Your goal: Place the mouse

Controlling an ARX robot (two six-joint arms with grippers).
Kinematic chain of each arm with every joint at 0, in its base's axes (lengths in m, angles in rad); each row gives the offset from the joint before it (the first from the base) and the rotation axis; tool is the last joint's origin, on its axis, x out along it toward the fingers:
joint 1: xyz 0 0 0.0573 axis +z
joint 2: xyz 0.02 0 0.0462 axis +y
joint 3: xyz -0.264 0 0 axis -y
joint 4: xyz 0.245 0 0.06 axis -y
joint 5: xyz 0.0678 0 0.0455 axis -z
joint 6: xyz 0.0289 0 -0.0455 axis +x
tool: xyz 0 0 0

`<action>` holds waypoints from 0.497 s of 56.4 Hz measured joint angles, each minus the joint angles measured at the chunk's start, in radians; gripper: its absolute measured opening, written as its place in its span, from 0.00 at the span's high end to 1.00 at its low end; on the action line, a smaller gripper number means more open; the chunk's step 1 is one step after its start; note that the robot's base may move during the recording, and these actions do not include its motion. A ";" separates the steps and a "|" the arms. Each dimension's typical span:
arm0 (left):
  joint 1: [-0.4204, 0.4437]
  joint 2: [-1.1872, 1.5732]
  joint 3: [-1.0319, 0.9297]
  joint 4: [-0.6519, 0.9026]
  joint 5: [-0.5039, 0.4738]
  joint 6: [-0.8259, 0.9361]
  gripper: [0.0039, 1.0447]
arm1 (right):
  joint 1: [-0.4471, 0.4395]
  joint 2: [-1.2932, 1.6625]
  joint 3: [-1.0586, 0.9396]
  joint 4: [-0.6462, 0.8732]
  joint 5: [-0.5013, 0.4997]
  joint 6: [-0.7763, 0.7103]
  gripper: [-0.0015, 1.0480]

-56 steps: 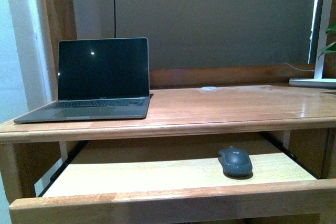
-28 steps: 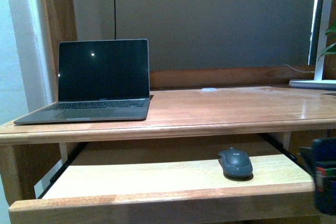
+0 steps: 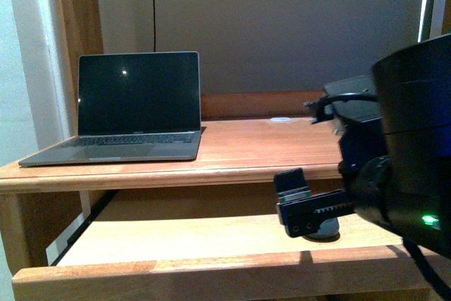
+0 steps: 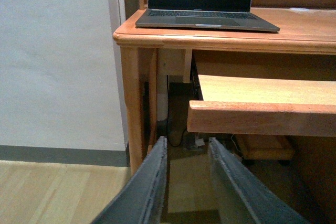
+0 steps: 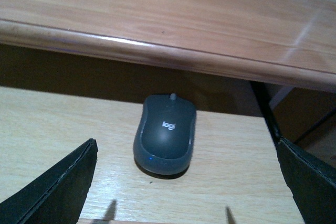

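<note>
The mouse (image 5: 165, 139), dark grey and domed with a small logo, lies on the pale pull-out shelf (image 5: 58, 124) under the desk top. My right gripper (image 5: 186, 142) is open wide, low over the shelf's front, with the mouse lying ahead between its two fingers and touching neither. In the front view the right arm (image 3: 402, 153) covers nearly all of the mouse; only a sliver (image 3: 324, 230) shows. My left gripper (image 4: 187, 140) is open and holds nothing, low beside the desk's left leg, far from the mouse.
An open laptop (image 3: 137, 103) with a dark screen stands on the left of the wooden desk top (image 3: 254, 147). The desk's front edge (image 5: 157, 53) overhangs the shelf just above the mouse. The shelf's front rail (image 3: 176, 273) runs across below. A cable (image 3: 153, 5) hangs down the wall.
My right arm has swung in from the lower right and now fills the right side of the front view, covering the mouse. The mouse and the laptop have not moved.
</note>
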 joint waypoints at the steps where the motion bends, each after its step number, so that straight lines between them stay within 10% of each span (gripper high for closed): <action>1: 0.000 0.000 0.000 0.000 0.000 0.000 0.61 | 0.003 0.007 0.009 -0.008 0.000 0.000 0.01; 20: 0.000 0.000 0.000 0.000 0.000 0.000 0.09 | 0.043 0.211 0.341 -0.327 0.055 0.040 0.01; 28: 0.000 0.000 0.000 0.000 0.000 0.002 0.07 | 0.040 0.262 0.423 -0.418 0.076 0.068 0.01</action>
